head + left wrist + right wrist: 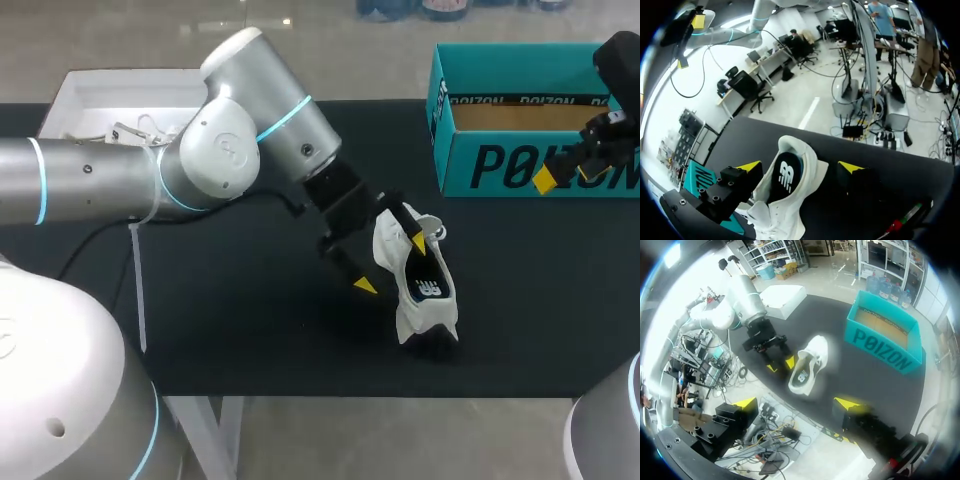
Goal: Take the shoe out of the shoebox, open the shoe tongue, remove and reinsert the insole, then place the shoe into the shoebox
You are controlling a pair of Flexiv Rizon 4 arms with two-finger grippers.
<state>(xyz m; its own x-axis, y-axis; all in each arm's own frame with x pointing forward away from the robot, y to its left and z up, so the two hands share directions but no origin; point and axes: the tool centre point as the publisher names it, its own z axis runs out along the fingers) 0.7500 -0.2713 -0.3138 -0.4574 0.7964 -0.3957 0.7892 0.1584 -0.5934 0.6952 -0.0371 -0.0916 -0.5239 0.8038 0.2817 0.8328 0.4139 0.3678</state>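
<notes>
The white low-top sneaker (418, 290) with a black insole lay on the black tabletop (250, 330), outside the shoebox, opening upward. The left hand (392, 265) stood above and to the left of the sneaker with its fingers apart. In the head view, one yellow tip was above the sneaker's upper and the other was just beside the sneaker, over bare tabletop. In the left wrist view the sneaker lay between the spread fingers. No two-sided grip was seen.

The open teal cardboard shoebox (520, 165) stood well apart from the sneaker, towards the far right. The right hand (797, 402) hung by the shoebox's front wall, fingers apart, holding nothing. A white shallow box (120, 95) sat at the far left corner.
</notes>
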